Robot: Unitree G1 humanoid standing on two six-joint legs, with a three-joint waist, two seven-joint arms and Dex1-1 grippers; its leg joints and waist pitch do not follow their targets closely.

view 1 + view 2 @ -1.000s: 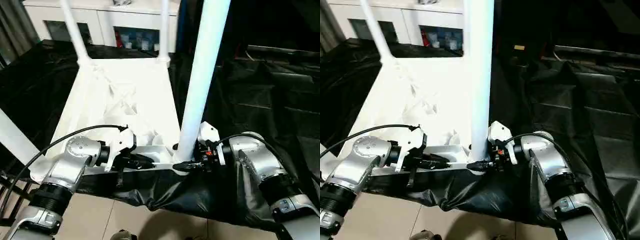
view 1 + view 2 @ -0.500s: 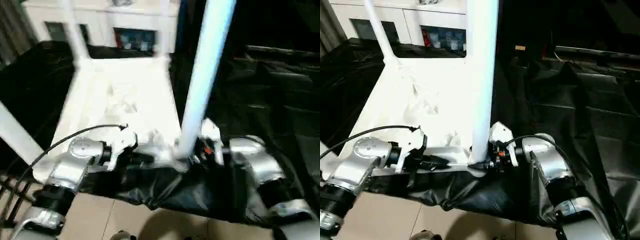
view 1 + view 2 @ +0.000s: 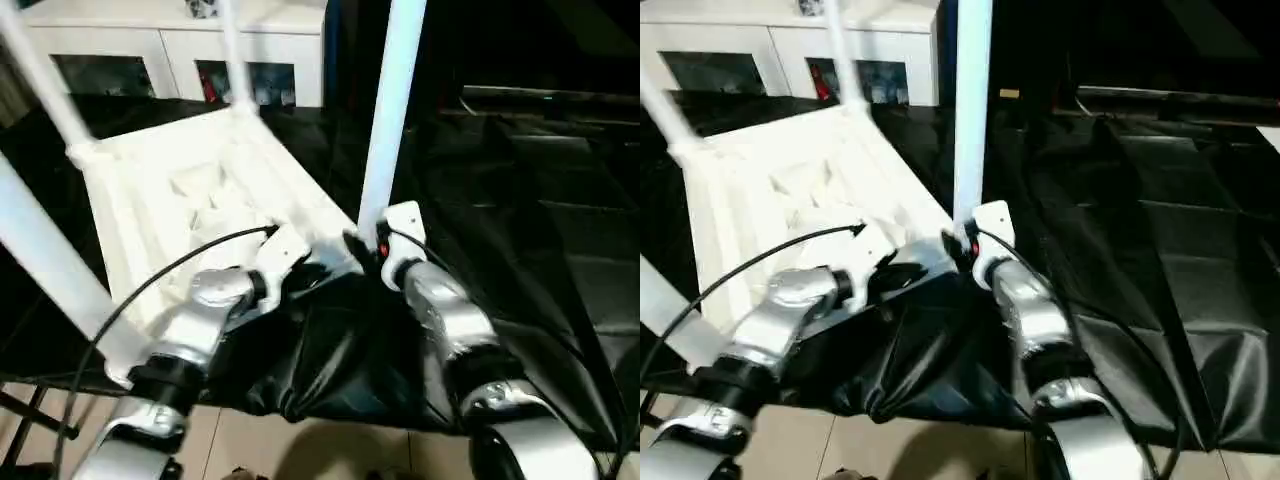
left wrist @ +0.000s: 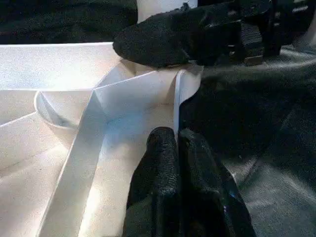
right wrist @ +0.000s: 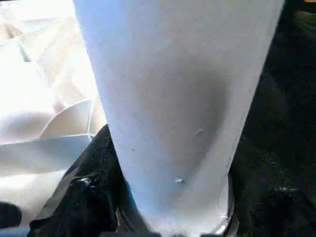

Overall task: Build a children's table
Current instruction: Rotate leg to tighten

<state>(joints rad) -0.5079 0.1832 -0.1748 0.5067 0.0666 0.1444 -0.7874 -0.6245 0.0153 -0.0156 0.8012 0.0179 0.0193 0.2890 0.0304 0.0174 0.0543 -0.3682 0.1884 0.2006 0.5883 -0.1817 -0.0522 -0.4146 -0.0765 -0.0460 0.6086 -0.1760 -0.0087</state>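
The children's table lies upside down: a white ribbed tabletop on black cloth, with white legs rising from its corners. My left gripper is shut on the thin rim of the near edge, one finger on each side of the wall. My right gripper is at the foot of the near right leg, closed round it just above the corner socket. One of its black fingers lies across the leg's base. The leg stands upright and close in the right wrist view.
Other legs stand at the far left corner, the far right corner and the near left. A white glass-door cabinet is behind. Black cloth covers the surface to the right. Tiled floor lies below the near edge.
The picture has shifted. The tabletop with its legs has swung so its far end points more to the left, and both arms have turned with it. Both grips are unchanged.
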